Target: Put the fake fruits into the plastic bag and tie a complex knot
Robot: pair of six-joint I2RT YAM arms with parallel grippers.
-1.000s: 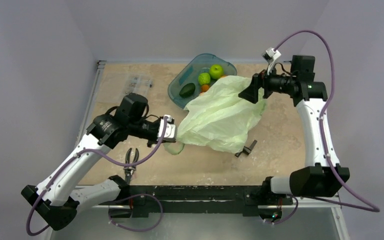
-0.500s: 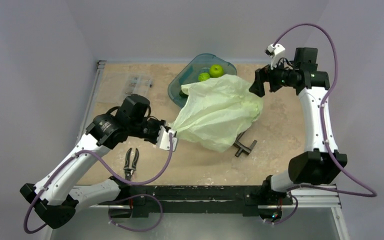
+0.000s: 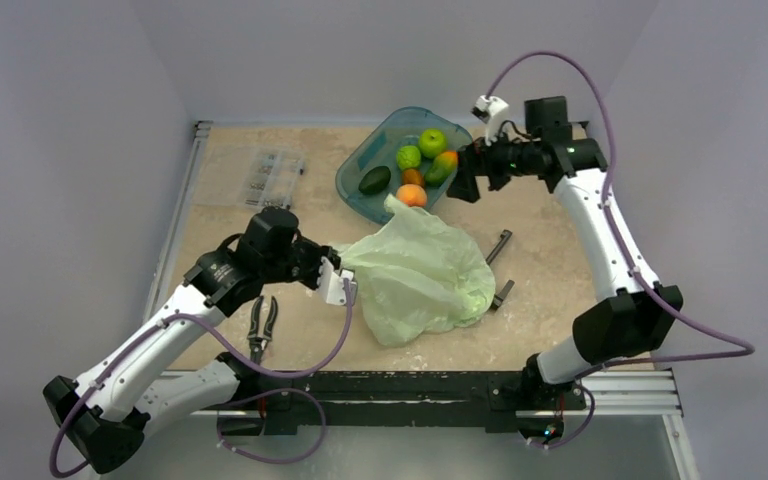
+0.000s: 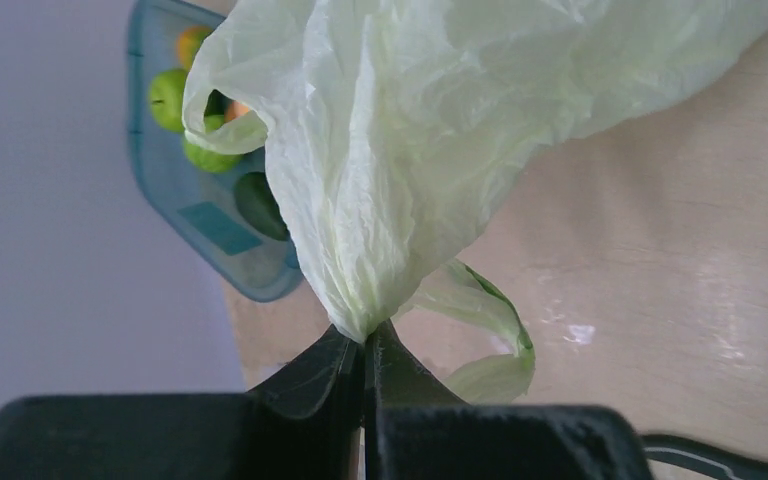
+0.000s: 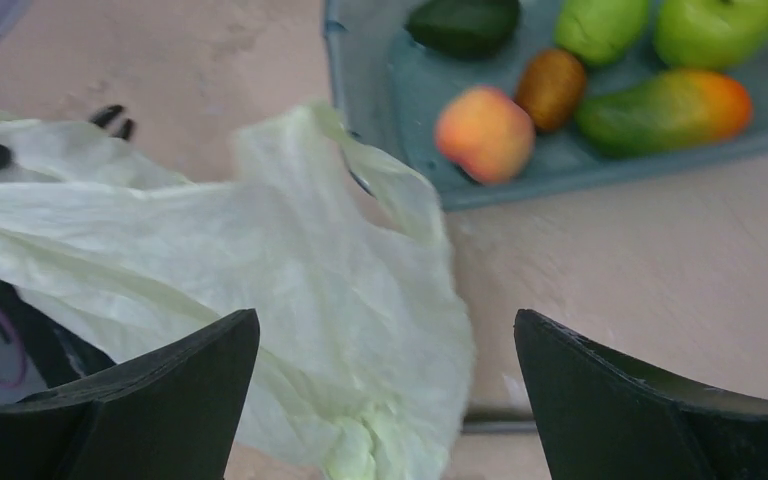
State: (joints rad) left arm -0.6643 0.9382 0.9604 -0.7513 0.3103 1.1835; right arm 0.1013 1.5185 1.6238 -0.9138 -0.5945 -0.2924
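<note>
The pale green plastic bag (image 3: pixel 415 275) hangs from my left gripper. My left gripper (image 3: pixel 345 278) is shut on a bunched corner of it; the left wrist view shows the jaws (image 4: pixel 367 340) pinching the bag (image 4: pixel 440 120). My right gripper (image 3: pixel 463 185) is open and empty, above the table beside the teal tub (image 3: pixel 352 190). In the tub lie a green apple (image 3: pixel 432 142), lime (image 3: pixel 408 157), avocado (image 3: pixel 374 180), peach (image 3: pixel 412 195) and mango (image 3: pixel 441 166). The right wrist view shows the open gripper (image 5: pixel 385 318) over the bag (image 5: pixel 210 260), with peach (image 5: pixel 485 133) and mango (image 5: pixel 665 108) beyond.
Pliers (image 3: pixel 263 322) lie near the left arm. Black metal pieces (image 3: pixel 497 248) lie right of the bag. A clear packet (image 3: pixel 260 172) lies at the back left. A small brown fruit (image 5: pixel 550 88) also sits in the tub (image 5: pixel 560 180).
My right gripper has moved left toward the tub. The bag has swung toward the front, uncovering the fruits. My left gripper still holds its corner.
</note>
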